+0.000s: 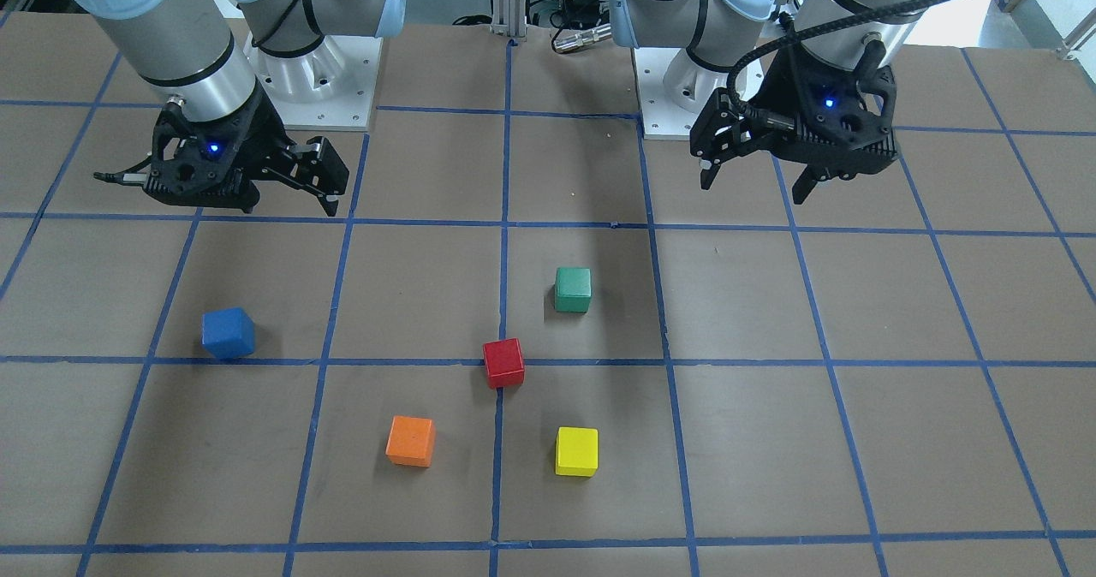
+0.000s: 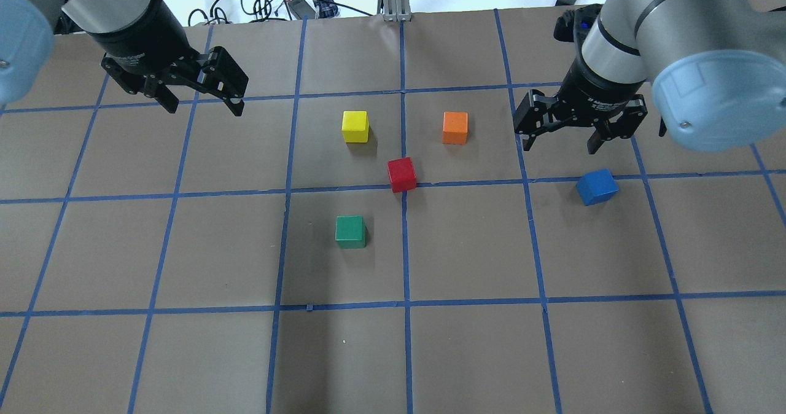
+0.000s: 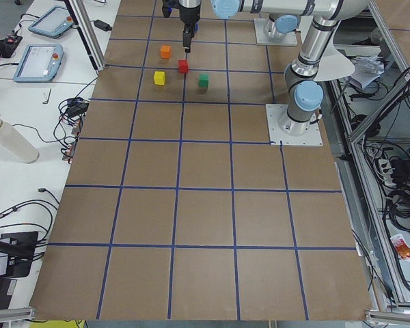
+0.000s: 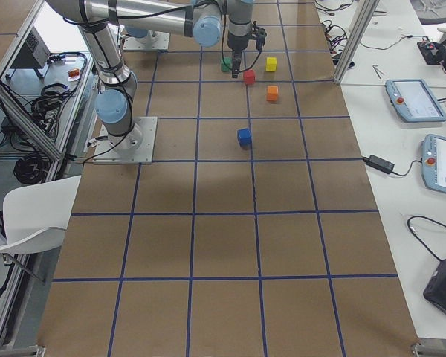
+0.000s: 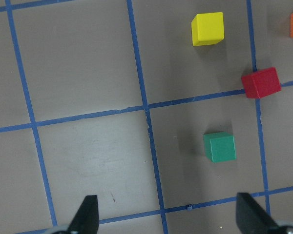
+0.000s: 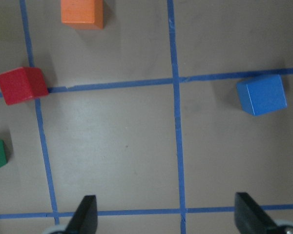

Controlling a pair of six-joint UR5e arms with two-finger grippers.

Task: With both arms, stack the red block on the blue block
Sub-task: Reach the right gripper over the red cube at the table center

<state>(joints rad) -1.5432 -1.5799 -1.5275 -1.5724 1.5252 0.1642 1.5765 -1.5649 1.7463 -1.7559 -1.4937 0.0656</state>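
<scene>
The red block [image 1: 503, 363] sits on the table near its middle, on a blue tape line; it also shows in the overhead view [image 2: 402, 174]. The blue block [image 1: 229, 333] sits alone on the robot's right side and shows in the overhead view [image 2: 597, 187]. My right gripper [image 2: 560, 147] is open and empty, hovering just beyond the blue block, which shows in its wrist view [image 6: 261, 95]. My left gripper [image 2: 204, 110] is open and empty, hovering far to the left of the red block, which shows in its wrist view [image 5: 261, 83].
A green cube [image 2: 350, 231], a yellow cube [image 2: 355, 126] and an orange cube [image 2: 455, 127] stand around the red block, each apart from it. The arms' base plates [image 1: 325, 89] sit at the robot's edge of the brown table with its blue tape grid.
</scene>
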